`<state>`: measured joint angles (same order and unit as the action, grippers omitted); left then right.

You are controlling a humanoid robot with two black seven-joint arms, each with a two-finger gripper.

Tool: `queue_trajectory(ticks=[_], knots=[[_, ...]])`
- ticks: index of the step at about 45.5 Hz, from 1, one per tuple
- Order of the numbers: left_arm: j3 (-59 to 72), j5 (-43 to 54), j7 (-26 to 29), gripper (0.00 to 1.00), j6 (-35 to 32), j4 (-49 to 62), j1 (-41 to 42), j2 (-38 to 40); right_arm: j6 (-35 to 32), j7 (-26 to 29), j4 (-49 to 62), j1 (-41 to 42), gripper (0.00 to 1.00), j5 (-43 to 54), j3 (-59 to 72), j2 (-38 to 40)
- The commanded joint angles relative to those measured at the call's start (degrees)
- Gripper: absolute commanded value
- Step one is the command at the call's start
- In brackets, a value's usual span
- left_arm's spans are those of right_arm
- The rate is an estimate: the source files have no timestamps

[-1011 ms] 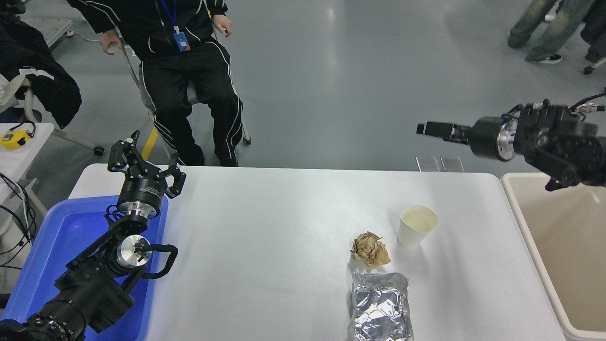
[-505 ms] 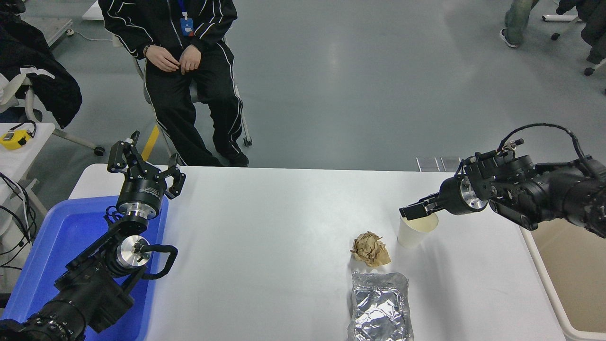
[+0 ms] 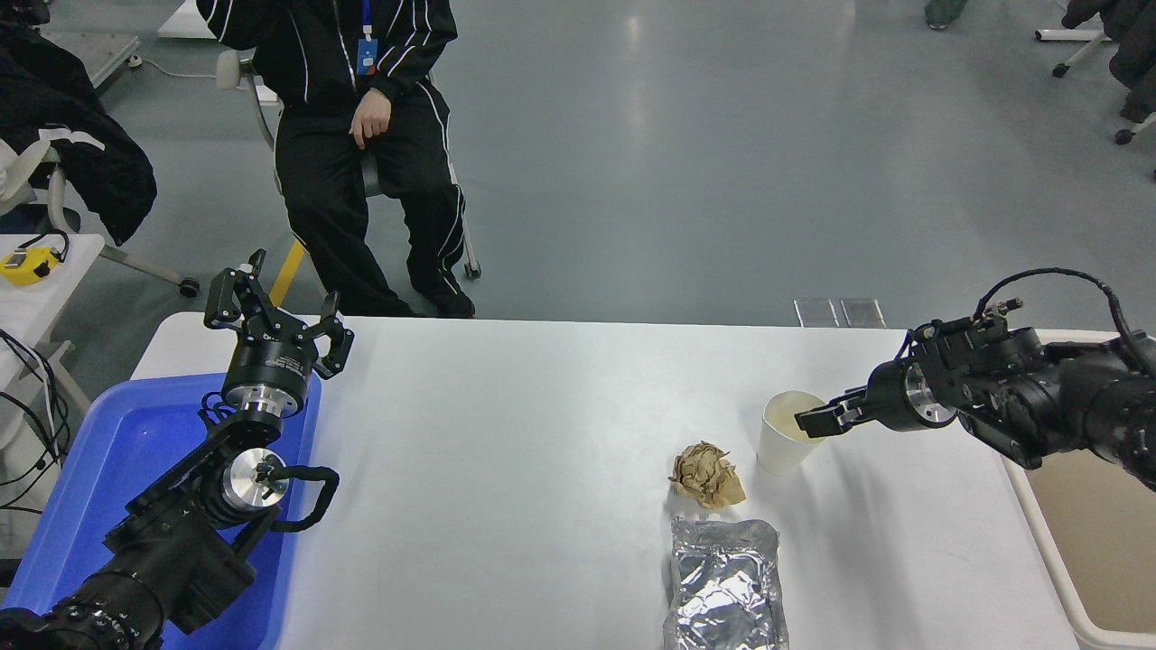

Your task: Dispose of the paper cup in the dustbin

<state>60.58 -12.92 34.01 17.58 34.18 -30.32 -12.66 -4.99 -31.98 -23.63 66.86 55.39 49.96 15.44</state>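
The white paper cup [image 3: 784, 442] stands upright on the white table [image 3: 506, 469], right of centre. My right gripper [image 3: 810, 422] comes in from the right edge and its tip is at the right side of the cup's rim, partly over the cream inside. I cannot make out whether it grips the rim. The beige dustbin [image 3: 1039, 519] stands at the table's right end, partly hidden behind my right arm. My left gripper [image 3: 280, 302] is parked open and empty at the lower left, above the blue tray.
A crumpled brown paper ball [image 3: 706, 475] lies just left of the cup. A silver foil pouch [image 3: 725, 587] lies near the front edge below it. A bright blue tray [image 3: 108, 469] is at the left. A person sits beyond the table's far left.
My right gripper came down from high above the table's far right to the cup, then drew back slightly right and lower to the cup's right rim. The cup has not moved.
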Motion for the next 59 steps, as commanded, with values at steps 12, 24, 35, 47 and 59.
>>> queue_trajectory(ticks=[12,24,35,47,59], knots=[[-0.02,0.00,0.00,1.00,0.00,0.01,0.00,0.01,0.69,-2.57,2.80,-2.35,0.64,-1.34,0.14,-0.32],[-0.02,0.00,0.00,1.00,0.00,0.01,0.00,0.01,0.86,-7.49,3.33,-2.35,0.04,-0.81,0.67,-0.41],[-0.02,0.00,0.00,1.00,0.00,0.01,0.00,0.01,0.77,-7.58,3.42,-2.88,0.00,-1.17,0.58,-0.15],[-0.02,0.00,0.00,1.00,0.00,0.01,0.00,0.01,0.86,-8.62,3.06,-1.21,0.00,-4.05,-1.52,0.38],[-0.02,0.00,0.00,1.00,0.00,0.01,0.00,0.01,-2.12,-11.44,4.64,5.03,0.00,-21.02,-6.01,7.76]])
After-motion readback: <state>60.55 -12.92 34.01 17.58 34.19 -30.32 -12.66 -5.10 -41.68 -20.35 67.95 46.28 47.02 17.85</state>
